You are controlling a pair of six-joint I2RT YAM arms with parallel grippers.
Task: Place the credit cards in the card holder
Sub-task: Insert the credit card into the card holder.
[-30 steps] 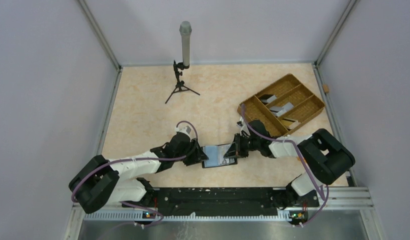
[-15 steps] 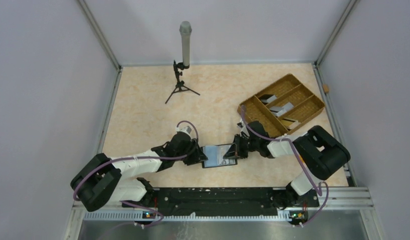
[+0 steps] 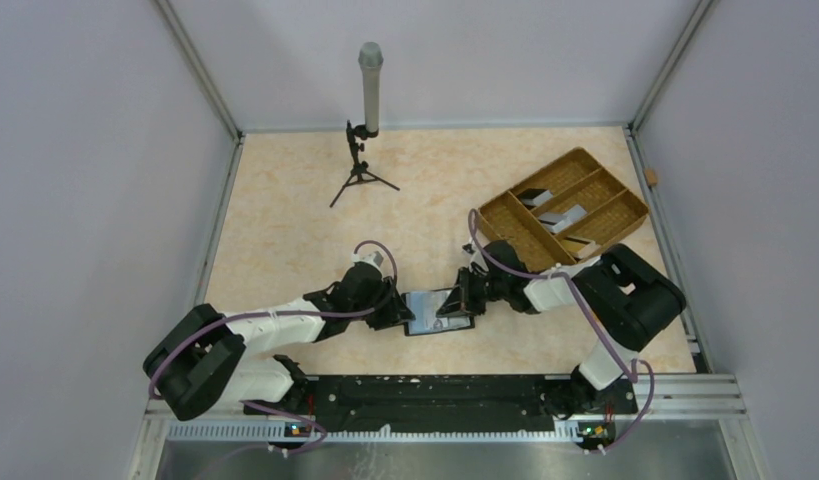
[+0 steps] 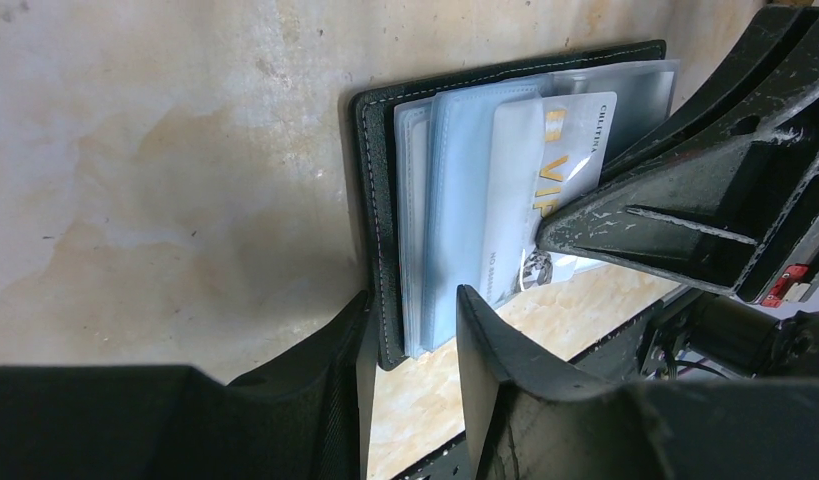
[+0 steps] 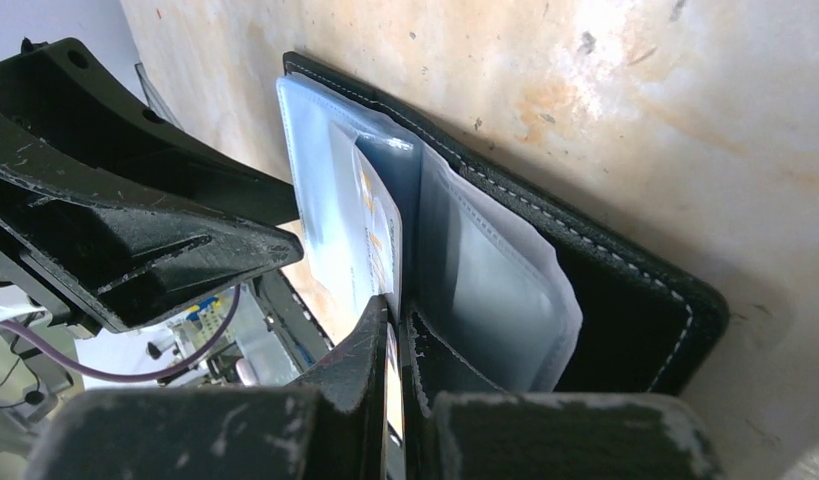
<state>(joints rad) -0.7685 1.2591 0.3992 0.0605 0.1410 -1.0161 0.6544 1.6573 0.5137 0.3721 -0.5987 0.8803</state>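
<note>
The card holder (image 3: 425, 313) lies open on the table between my two grippers; it is a black wallet with clear pale blue sleeves (image 4: 455, 200). My left gripper (image 3: 398, 314) is partly open at its left edge, not gripping it. My right gripper (image 3: 463, 300) is shut on a pale grey credit card (image 4: 545, 180) with gold "VIP" lettering. The card's far end lies among the sleeves (image 5: 380, 225), and its near end is pinched between the fingers (image 5: 395, 320). More cards (image 3: 563, 213) lie in the brown tray.
A brown woven divided tray (image 3: 625, 215) stands at the back right, close behind the right arm. A microphone on a small tripod (image 3: 365, 130) stands at the back centre. Grey walls enclose the table on three sides.
The right arm has shifted a little to the left, bringing the card further over the wallet. The left arm and the wallet have hardly moved.
</note>
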